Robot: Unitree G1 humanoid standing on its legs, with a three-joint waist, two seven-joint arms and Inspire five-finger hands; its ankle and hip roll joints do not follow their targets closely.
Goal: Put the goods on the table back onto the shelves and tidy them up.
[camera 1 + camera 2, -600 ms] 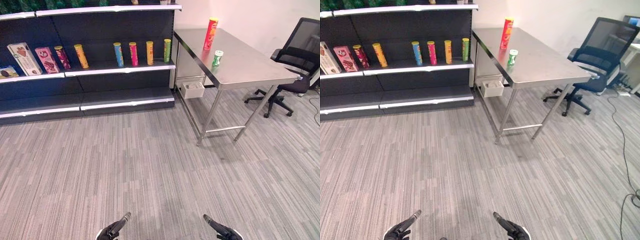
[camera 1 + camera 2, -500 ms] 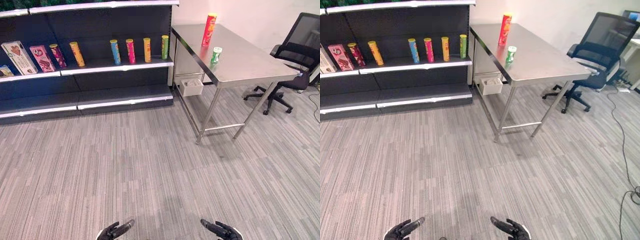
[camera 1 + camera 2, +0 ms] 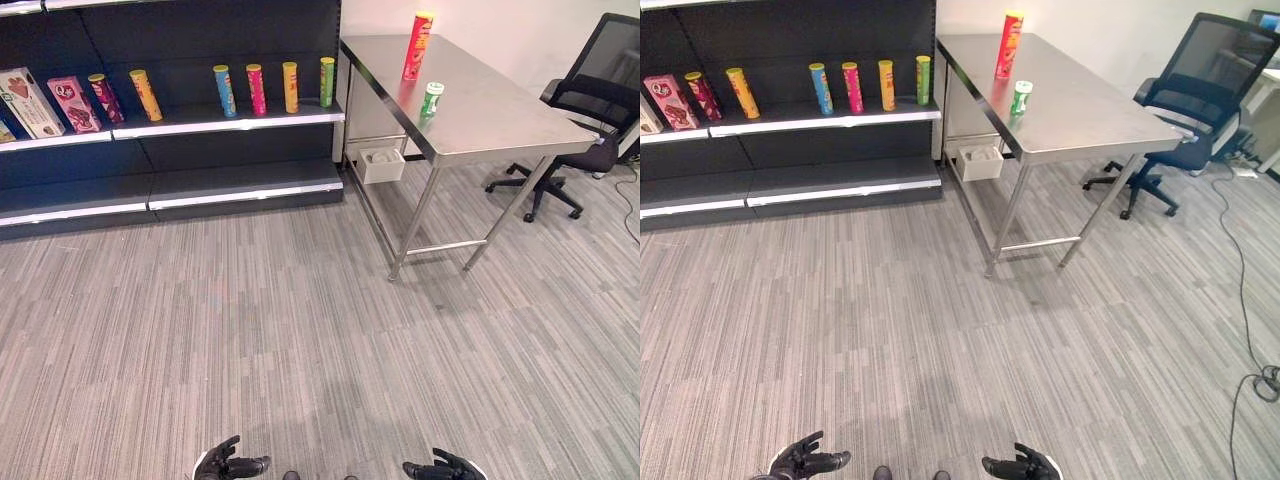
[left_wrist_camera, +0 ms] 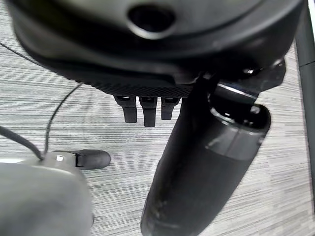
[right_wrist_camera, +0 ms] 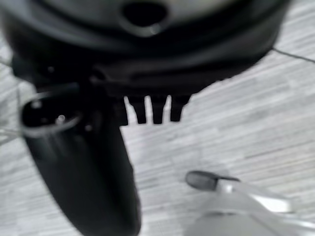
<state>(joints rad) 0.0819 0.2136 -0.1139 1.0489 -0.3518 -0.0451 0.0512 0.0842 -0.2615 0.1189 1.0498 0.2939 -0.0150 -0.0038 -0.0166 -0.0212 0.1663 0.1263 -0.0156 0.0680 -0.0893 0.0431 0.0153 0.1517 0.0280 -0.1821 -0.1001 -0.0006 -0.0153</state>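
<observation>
Grey striped carpet runs from my feet out to a dark shelf unit on the far left and a steel table on the far right. On the table I see the goods to move: a tall red can standing upright near the back edge, and a small green-and-white can upright just in front of it, closer to the table's front left corner. Both are well apart from my hands, across the open floor.

My left hand shows at the bottom edge, fingers spread loosely and holding nothing; its wrist view shows the thumb and straight fingers over bare carpet. My right hand sits low on the other side, likewise relaxed and empty.

On the middle shelf stand four cans in a row, blue, pink, yellow and green, with two tilted cans and a pink, a white and a blue box further left. An office chair stands beyond the table, and a small white box hangs under it.
</observation>
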